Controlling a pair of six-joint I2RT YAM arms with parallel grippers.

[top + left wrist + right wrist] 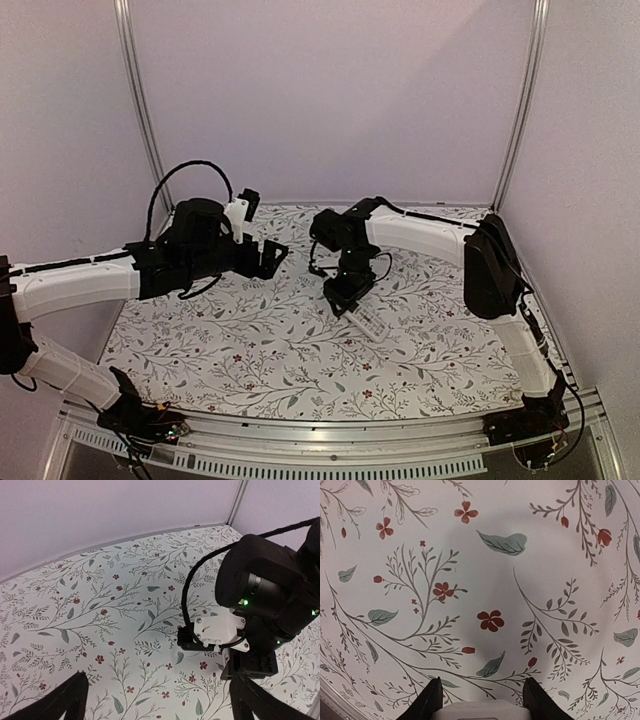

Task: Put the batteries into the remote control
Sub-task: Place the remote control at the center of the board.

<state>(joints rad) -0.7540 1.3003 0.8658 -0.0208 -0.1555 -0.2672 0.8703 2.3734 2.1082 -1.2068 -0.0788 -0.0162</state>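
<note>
Top external view: the right gripper (350, 290) sits on the far end of the remote control (369, 320), whose white body pokes out from under it.
Right wrist view: the two fingers (432, 702) flank the remote's pale end on both sides and look clamped on it. Whether the remote is lifted or resting on the floral table (250, 350) cannot be told.
Left gripper (268, 255): its jaws are spread wide with nothing between them, and it hangs well to the left of the remote.
Batteries: not visible in any view, so their place relative to the remote cannot be told.
Step in hand: probably steadying or turning the remote so its battery bay can be reached.
Doing it well: the right grip should sit square across the remote's narrow sides, clear of the back cover, with the remote held level — the left gripper then needs open room beside the remote to bring a cell in.
</note>
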